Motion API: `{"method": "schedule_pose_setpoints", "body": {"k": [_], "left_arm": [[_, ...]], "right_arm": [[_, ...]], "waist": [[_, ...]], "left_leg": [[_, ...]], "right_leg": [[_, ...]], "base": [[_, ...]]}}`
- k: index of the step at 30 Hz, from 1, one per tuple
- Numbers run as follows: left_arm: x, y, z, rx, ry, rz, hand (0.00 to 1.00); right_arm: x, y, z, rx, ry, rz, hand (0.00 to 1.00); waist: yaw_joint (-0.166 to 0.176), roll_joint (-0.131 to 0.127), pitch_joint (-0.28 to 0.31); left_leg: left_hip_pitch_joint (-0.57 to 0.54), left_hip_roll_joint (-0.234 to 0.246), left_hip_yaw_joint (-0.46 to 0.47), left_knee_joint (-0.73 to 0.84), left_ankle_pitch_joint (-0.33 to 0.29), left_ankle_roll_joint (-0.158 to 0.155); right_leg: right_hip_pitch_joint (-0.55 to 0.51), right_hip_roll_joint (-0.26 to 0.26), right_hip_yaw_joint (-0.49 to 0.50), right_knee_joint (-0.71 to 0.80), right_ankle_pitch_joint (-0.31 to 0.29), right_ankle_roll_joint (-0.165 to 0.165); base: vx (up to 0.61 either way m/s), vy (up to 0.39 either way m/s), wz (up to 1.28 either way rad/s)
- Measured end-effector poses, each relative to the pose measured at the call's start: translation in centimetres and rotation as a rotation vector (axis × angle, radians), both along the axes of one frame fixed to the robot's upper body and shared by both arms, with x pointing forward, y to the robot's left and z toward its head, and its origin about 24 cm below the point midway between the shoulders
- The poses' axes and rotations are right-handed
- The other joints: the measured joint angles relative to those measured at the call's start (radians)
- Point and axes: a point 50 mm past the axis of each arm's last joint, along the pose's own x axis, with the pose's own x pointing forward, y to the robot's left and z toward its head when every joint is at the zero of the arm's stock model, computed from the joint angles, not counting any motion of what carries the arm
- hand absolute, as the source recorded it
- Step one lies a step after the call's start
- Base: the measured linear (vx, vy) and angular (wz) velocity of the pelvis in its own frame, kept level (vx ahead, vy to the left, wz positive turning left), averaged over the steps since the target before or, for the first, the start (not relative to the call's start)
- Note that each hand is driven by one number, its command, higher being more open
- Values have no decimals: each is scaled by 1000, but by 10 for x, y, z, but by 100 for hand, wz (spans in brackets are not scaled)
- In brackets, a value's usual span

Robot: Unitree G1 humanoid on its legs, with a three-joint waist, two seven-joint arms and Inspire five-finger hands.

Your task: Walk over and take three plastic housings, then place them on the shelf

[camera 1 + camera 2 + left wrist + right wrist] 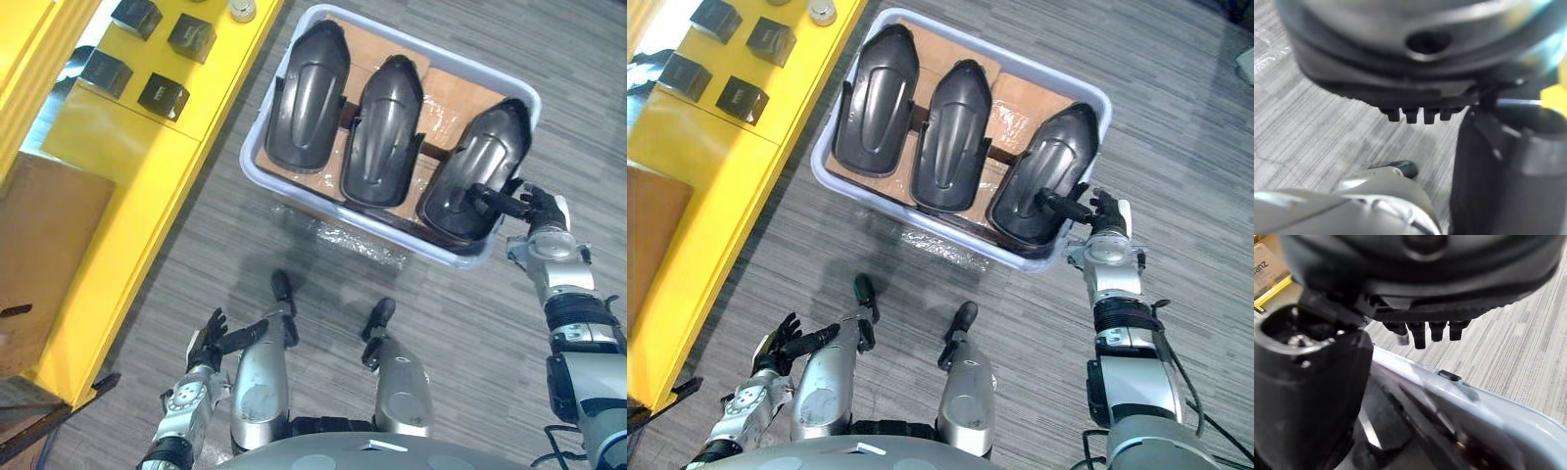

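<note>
Three black plastic housings lie side by side in a pale bin point(460, 61) on the floor: the left housing point(309, 93), the middle housing point(385, 127) and the right housing point(475, 166). My right hand point(541, 211) is at the bin's near right corner. It is open, its thumb point(1308, 382) reaching in over the right housing's near end while its straight fingers point(1425, 330) stay outside the bin's rim point(1474, 401). My left hand point(211, 338) hangs low at my left side, open with fingers spread, holding nothing.
A yellow shelf point(127, 157) runs along the left, carrying several small black boxes point(164, 95). A brown cardboard box point(49, 255) stands on it. A sheet of clear plastic film point(343, 240) lies on the grey floor just in front of the bin.
</note>
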Motion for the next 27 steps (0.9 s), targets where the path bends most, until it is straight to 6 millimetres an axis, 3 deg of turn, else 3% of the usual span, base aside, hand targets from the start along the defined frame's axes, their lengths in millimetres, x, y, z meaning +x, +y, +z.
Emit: {"method": "schedule_pose_setpoints", "body": {"k": [7,16,22,27], "left_arm": [[-1,-8,-2,-23,5,-25,100],[0,-20,-4,-164,-30,33,100],[-2,-20,-4,-186,-22,57,100],[-9,-16,-8,-192,13,86,100]], "right_arm": [[-5,-24,3,-95,89,-85,0],[0,-24,13,-152,26,-92,0],[-14,-29,-4,-178,48,-122,0],[-29,-11,-29,-235,60,-60,0]], "waist": [[6,25,1],[18,56,-5],[21,56,-5],[12,30,-48]], "left_leg": [[20,-19,-7,-52,32,3],[70,-42,-23,-166,97,-1],[91,-47,-48,-176,108,0],[127,-47,-37,-210,117,-10]], "right_leg": [[0,-11,-8,8,0,1],[14,-14,-30,12,-4,1],[51,-14,-57,12,-14,-1],[71,-9,-54,7,-20,5]], "base": [[1,7,5],[-2,-1,8],[12,2,13],[32,-17,-4]]}}
